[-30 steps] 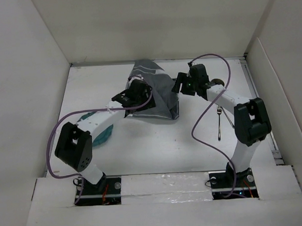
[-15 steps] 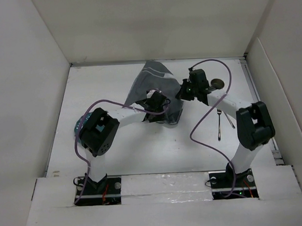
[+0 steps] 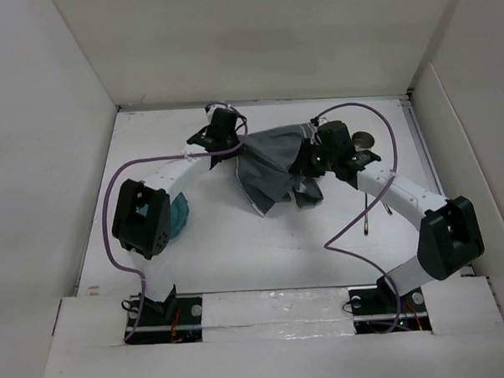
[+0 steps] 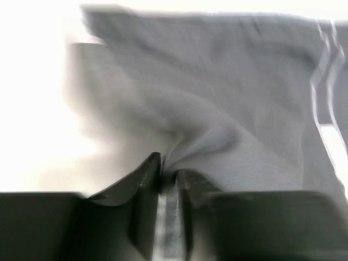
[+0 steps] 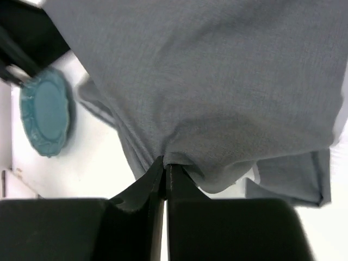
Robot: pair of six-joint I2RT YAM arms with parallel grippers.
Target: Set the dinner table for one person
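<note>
Spreading out below both arms, the white worktop [image 3: 263, 247] that serves as the dinner table takes up nearly the whole floor of the walled cell, and most of it is bare, so I judge the setting to be at an early stage. Above its far half a dark grey cloth mat [image 3: 272, 163] with white stripes hangs bunched and creased between the two hands, not yet laid flat. The left hand [image 4: 168, 179] is nipped tight on a fold of the fabric, and the right hand [image 5: 163, 166] is pinched on another fold at the opposite side, its jaws all but touching through the cloth. What is left, as I read it, is to stretch the mat out and set it down, then bring the other pieces onto or beside it. A teal plate [image 3: 179, 216] lies on the near side of the left hand, partly hidden under that arm; from the right wrist view it sits above and to the left of the right hand's fingers and looks empty. A fork [image 3: 366, 211] rests on the near side of the right hand, close by that forearm. Just beyond the right hand stands a small round brownish vessel [image 3: 364, 139], perhaps a cup or bowl; I cannot tell whether it holds anything.
</note>
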